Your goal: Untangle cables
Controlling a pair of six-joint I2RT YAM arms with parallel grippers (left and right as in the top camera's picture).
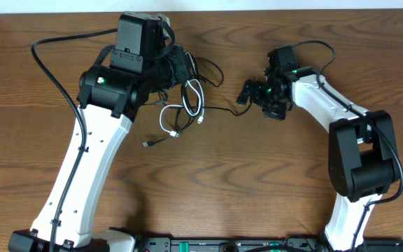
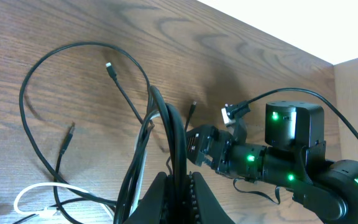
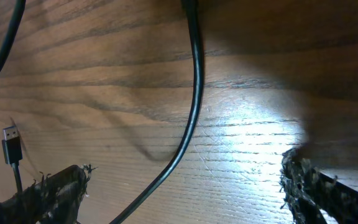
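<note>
The cables [image 1: 187,105] hang tangled above the wooden table between the two arms: thin black cords and a shorter white one [image 1: 165,115]. My left gripper [image 1: 185,70] is at the tangle's upper edge. In the left wrist view it [image 2: 180,186] is shut on a black cord [image 2: 178,134] that rises from between its fingers. The white cord [image 2: 36,190] is at lower left. My right gripper [image 1: 246,94] stands open to the right of the tangle. A single black cord [image 3: 194,93] runs between its frayed pads [image 3: 58,186] without touching either, just above the tabletop.
A small plug [image 3: 11,143] lies by the right gripper's left finger. Another loose plug [image 1: 147,144] is below the tangle. The thick black arm cable [image 1: 54,77] curves along the left arm. The table's far edge [image 2: 278,43] is close behind.
</note>
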